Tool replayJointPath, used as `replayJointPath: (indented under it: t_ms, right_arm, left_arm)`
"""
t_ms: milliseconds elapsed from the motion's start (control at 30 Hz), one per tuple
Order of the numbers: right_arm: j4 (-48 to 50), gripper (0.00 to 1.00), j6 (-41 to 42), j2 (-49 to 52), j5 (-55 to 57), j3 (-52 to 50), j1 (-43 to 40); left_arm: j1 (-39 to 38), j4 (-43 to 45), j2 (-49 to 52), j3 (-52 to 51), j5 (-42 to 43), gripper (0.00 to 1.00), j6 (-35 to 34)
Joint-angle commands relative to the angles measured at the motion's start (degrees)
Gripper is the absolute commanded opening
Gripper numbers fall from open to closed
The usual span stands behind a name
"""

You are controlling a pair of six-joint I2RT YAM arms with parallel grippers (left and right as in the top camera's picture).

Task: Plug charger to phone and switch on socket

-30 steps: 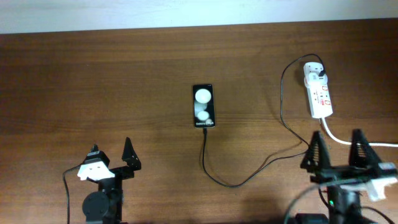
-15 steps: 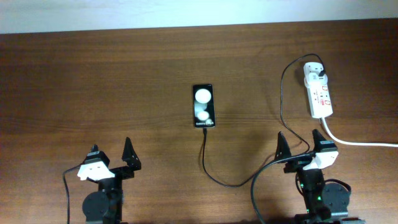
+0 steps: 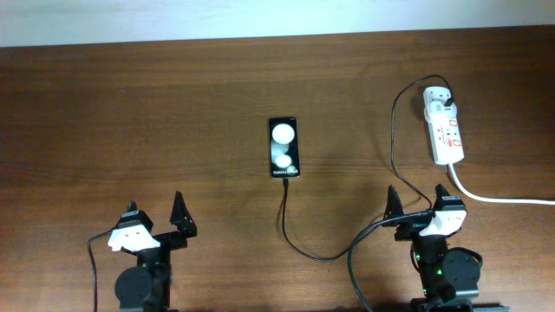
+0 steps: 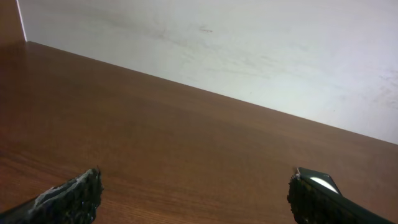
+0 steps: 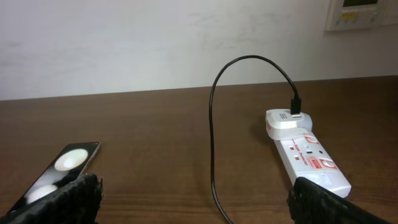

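The black phone (image 3: pixel 284 147) lies flat mid-table with two white round spots on its face; it also shows in the right wrist view (image 5: pixel 59 171). The thin black charger cable (image 3: pixel 316 255) runs from the phone's near end, loops across the table and rises to a white adapter on the socket (image 3: pixel 443 130). In the right wrist view the cable (image 5: pixel 212 124) arcs into the adapter atop the white socket (image 5: pixel 308 158). My left gripper (image 3: pixel 154 218) is open and empty at the near left. My right gripper (image 3: pixel 419 206) is open and empty at the near right, short of the socket.
The socket's thick white cord (image 3: pixel 494 198) runs off to the right edge. A white wall (image 5: pixel 186 37) stands behind the table's far edge. Bare brown wood (image 4: pixel 186 149), the white wall and part of the phone show in the left wrist view. Both robot bases sit at the near edge.
My right arm has come down towards the table and shifted left. The left arm, phone, cable and socket have not moved.
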Motion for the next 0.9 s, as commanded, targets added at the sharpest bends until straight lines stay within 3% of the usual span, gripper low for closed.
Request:
replayJointPath:
  t_ms: [0,67,867]
  right_arm:
    - [-0.2,0.99,-2.3,-0.6,0.7,-0.4,-0.2]
    - [-0.2,0.99,-6.7,-0.6,0.2,-0.4,-0.2]
    - [-0.2,0.99,-4.5,-0.6,0.5,-0.4,-0.2]
  left_arm:
    - [0.2,0.2,-0.3,-0.5,0.6,0.99,1.1]
    - [0.2,0.2,-0.3,-0.5,0.6,0.99,1.1]
    - [0.2,0.2,-0.3,-0.5,0.6,0.99,1.1]
